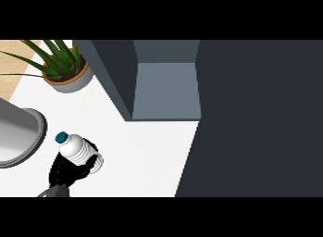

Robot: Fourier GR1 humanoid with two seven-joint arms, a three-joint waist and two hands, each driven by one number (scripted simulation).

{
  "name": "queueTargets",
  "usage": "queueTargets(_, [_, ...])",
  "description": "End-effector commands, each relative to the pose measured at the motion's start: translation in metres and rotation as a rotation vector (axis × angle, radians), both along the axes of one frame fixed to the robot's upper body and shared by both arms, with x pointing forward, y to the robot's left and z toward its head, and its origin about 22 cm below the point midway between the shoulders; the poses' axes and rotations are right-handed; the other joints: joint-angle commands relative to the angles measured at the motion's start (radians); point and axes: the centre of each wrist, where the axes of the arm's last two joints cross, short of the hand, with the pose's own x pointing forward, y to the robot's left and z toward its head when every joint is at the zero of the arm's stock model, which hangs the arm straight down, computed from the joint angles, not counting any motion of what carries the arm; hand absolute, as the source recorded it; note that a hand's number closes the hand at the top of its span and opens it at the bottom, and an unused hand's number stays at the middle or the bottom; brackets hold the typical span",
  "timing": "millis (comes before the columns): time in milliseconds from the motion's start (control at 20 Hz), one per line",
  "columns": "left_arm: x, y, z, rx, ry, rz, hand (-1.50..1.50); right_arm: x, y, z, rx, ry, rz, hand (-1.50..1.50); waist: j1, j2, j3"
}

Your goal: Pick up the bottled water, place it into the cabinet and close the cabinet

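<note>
The left hand [69, 170] has its fingers [90, 160] curled round the lower body of the bottled water [77, 150], whose blue cap points up and left, away from the fingers; beyond the fingers to the upper right stands the open cabinet [165, 88] on the white counter [146, 152]; a potted plant [60, 67] sits farther up

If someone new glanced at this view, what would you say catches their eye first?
Probably the white bottled water with its blue cap, low on the left, held in the black left hand above the white counter. Next, the open dark cabinet at top centre, its big door filling the right side. A potted plant sits top left.
</note>
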Motion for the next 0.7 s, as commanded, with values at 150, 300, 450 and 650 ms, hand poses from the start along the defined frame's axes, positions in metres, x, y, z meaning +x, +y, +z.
queueTargets(150, [0.005,-0.028,0.005,0.047,-0.133,0.044,1.5,-0.016,-0.015,0.02,-0.052,-0.067,-0.045,-1.5,0.0,-0.001,0.0])
queueTargets(300, [0.006,-0.043,0.006,0.146,-0.233,0.091,1.5,-0.018,-0.011,0.017,-0.034,-0.086,-0.019,-1.5,-0.008,-0.003,0.0])
queueTargets(450, [0.003,-0.046,-0.007,0.149,-0.26,0.112,1.5,-0.015,-0.009,0.014,-0.036,-0.063,-0.019,-1.5,-0.006,0.002,-0.001])
queueTargets(650, [-0.008,-0.056,0.006,0.16,-0.307,0.119,1.5,-0.02,-0.023,0.021,-0.037,-0.076,-0.02,-1.5,0.0,-0.001,0.001])
